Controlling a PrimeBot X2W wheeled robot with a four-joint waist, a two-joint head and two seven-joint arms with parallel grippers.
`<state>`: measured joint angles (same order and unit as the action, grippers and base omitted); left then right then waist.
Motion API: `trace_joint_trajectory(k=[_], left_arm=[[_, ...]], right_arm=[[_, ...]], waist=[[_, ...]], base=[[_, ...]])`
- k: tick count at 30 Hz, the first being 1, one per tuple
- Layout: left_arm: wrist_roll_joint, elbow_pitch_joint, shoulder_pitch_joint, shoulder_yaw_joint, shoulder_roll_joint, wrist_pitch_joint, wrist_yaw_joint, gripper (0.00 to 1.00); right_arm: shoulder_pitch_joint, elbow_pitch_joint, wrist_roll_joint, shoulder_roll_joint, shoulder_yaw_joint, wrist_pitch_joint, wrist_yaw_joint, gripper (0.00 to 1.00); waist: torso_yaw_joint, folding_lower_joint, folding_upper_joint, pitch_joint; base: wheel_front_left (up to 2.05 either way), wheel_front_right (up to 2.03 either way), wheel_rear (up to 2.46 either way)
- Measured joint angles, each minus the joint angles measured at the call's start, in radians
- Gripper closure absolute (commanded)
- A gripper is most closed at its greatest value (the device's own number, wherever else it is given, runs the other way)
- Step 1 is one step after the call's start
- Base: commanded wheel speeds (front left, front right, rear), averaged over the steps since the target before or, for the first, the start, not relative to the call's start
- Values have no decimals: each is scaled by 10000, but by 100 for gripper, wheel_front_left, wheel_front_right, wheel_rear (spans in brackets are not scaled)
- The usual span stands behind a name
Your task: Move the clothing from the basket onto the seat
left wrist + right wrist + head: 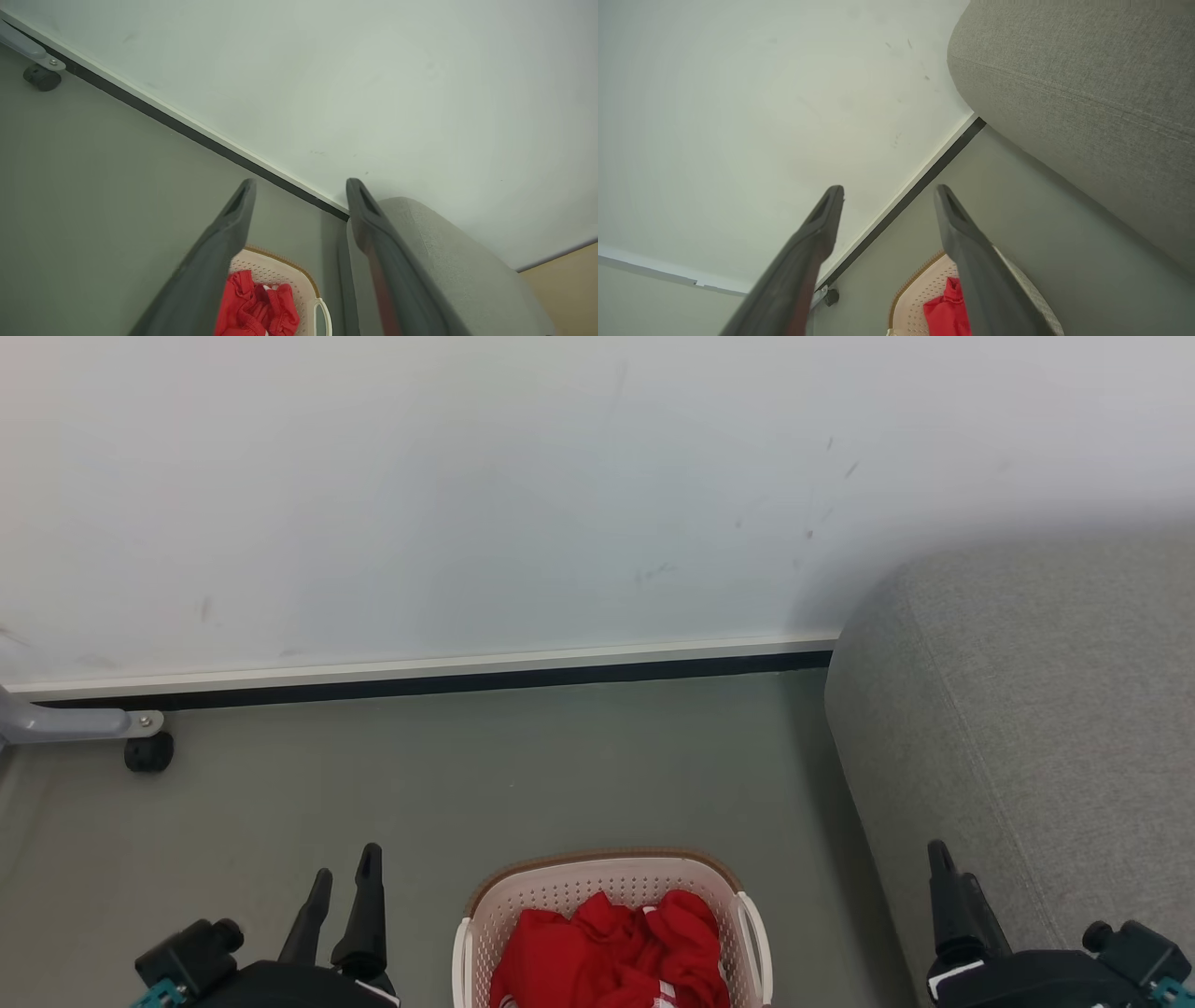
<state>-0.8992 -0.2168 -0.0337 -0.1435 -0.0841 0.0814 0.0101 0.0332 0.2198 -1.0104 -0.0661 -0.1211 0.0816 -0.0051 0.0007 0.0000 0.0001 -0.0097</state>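
Note:
Bright red clothing lies bunched in the cream perforated basket with a brown rim, on the floor at the bottom middle of the head view. The grey woven seat rises at the right. My left gripper stands open to the left of the basket, nothing between its fingers. My right gripper is at the lower right, in front of the seat's side. In the left wrist view the open left gripper frames the clothing, basket and seat. The right wrist view shows the open right gripper, clothing, basket and seat.
A pale wall with a dark skirting strip runs behind the grey-green floor. A grey metal leg with a black castor stands at the far left by the wall.

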Motion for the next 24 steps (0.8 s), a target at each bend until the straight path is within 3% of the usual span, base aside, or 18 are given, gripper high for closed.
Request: trace_joint_trajectory(k=[10,24], left_arm=[[2337,38,-1,-518,-362,383,255,0],[4508,6,35,-892,-433,890,619,0]], right_arm=[[18,-119,1758,-199,-652,370,-238,0],[-9,-180,3636,-360,-1352,890,-617,0]], waist=[[-21,1,0,-54],[-20,1,0,-200]], base=[[0,0,0],[0,0,0]])
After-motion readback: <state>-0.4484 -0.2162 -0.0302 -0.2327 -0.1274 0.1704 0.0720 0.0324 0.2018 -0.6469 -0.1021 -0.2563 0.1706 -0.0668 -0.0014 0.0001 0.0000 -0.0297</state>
